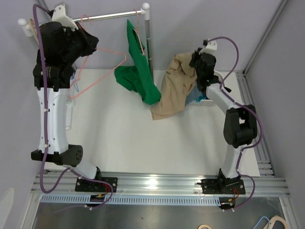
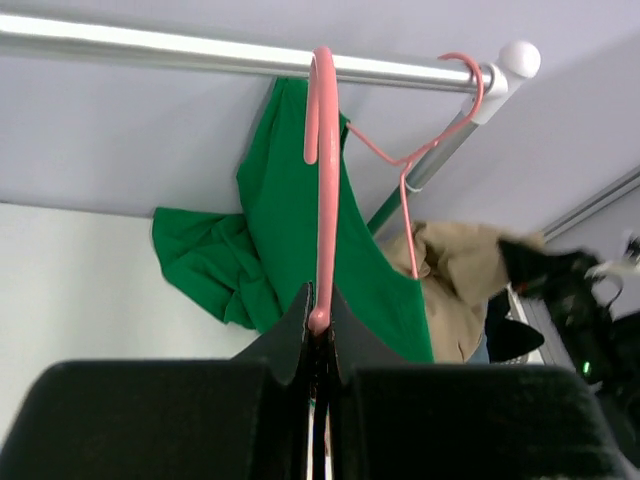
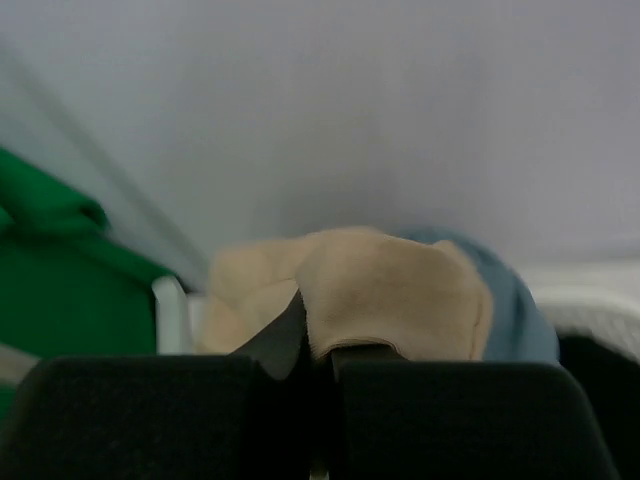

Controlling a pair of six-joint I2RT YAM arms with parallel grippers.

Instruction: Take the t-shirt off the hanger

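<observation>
L claw (image 2: 318, 322) clamps bare pink hanger (image 2: 322, 180); R claw (image 3: 314, 340) pinches tan t-shirt (image 3: 400, 290), apparently freed. Next: lower it to worktop (image 1: 119, 138).

We find no text, label, brand, number or sign that we can read in any of the three views.
</observation>
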